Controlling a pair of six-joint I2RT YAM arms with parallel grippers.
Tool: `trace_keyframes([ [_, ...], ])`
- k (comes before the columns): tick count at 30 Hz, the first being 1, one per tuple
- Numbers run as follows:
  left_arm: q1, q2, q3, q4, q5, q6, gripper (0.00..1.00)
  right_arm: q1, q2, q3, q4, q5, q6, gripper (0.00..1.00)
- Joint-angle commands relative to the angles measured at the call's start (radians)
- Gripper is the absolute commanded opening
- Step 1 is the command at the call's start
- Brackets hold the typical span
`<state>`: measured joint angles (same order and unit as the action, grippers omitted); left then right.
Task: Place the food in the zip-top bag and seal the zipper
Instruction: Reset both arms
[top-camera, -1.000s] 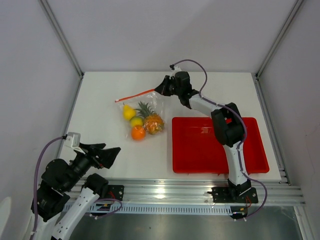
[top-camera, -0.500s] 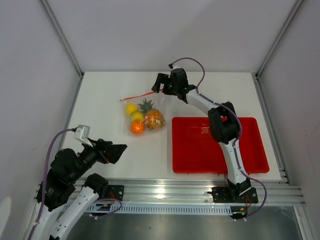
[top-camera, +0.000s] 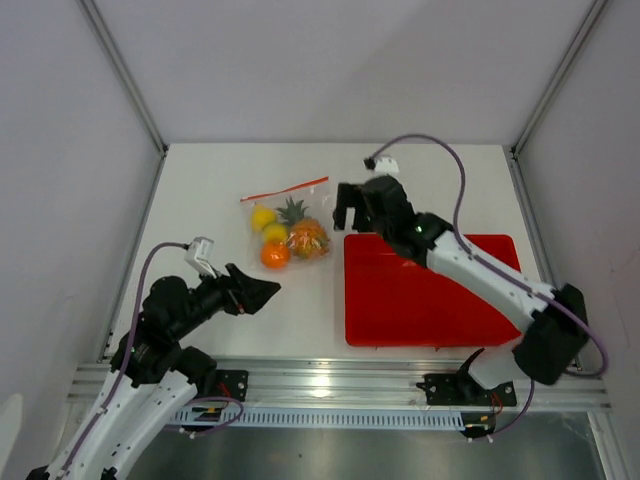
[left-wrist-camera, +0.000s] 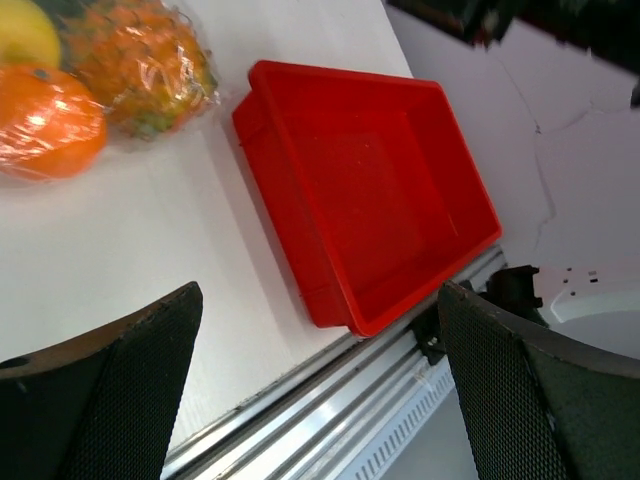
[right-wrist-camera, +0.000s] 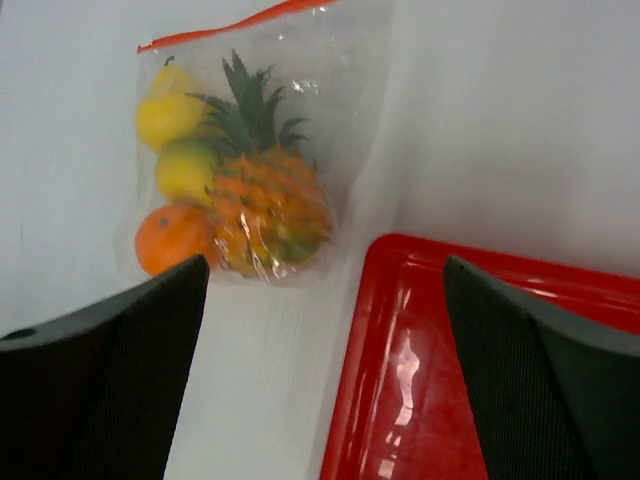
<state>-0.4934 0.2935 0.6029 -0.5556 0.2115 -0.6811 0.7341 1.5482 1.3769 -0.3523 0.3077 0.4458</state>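
Bagging: I see small toy fruits inside clear plastic zip-top bag.
Orange-red zipper strip: seal unconfirmed.
Left gripper, right gripper: apart, empty.

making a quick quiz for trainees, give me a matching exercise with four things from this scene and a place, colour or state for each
Things:
1. pineapple
2. tray
3. zipper
4. right hand

Descriptions:
a. open, by the tray's far left corner
b. strip along the bag's top edge
c. red, right of the bag
d. inside the bag

Pairs: 1-d, 2-c, 3-b, 4-a
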Motion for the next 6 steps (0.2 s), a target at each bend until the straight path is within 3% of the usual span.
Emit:
trace_keyframes([
  [1,-0.002,0.032,-0.077,0.267,0.115,-0.126,0.99,0.013,-0.185,-0.261,-0.041,0.047,0.059,0.99],
  [4,-0.002,0.047,-0.216,0.463,0.176,-0.184,0.99,0.077,-0.454,-0.587,0.036,0.005,0.085,0.99],
  [6,-0.002,0.036,-0.251,0.607,0.206,-0.234,0.99,0.122,-0.650,-0.674,0.077,-0.024,0.085,1.00],
])
